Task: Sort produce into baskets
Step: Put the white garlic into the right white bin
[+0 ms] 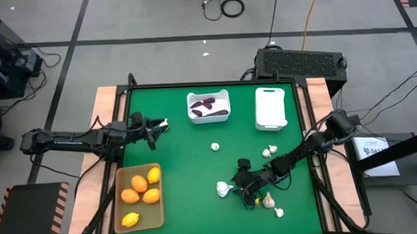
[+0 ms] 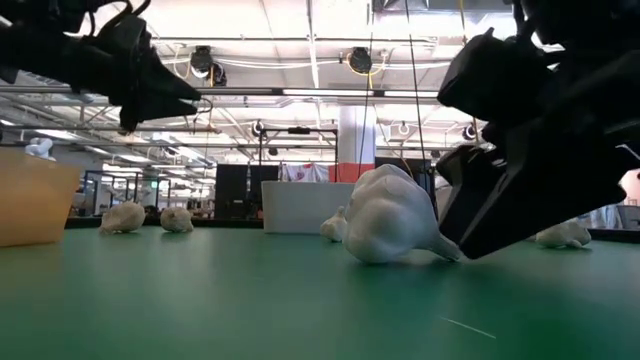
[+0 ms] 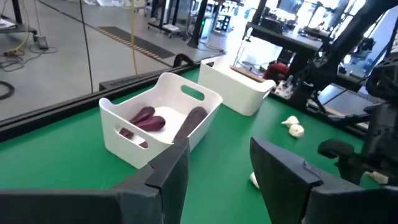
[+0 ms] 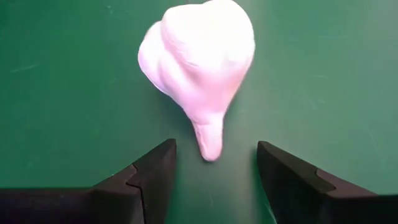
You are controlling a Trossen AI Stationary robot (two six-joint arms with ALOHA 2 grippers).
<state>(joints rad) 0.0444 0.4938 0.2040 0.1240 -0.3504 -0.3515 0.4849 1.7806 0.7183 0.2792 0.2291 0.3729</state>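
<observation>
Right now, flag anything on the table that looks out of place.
Garlic bulbs lie loose on the green mat, in no bin; the narrow white bin shows none. One lies before the right claw, its jaws open. Nothing looks spilled or damaged.

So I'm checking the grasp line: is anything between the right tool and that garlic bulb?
Nothing visible. The right tool is open, and the garlic bulb lies on bare green mat just ahead, stem pointing toward the gap.
</observation>
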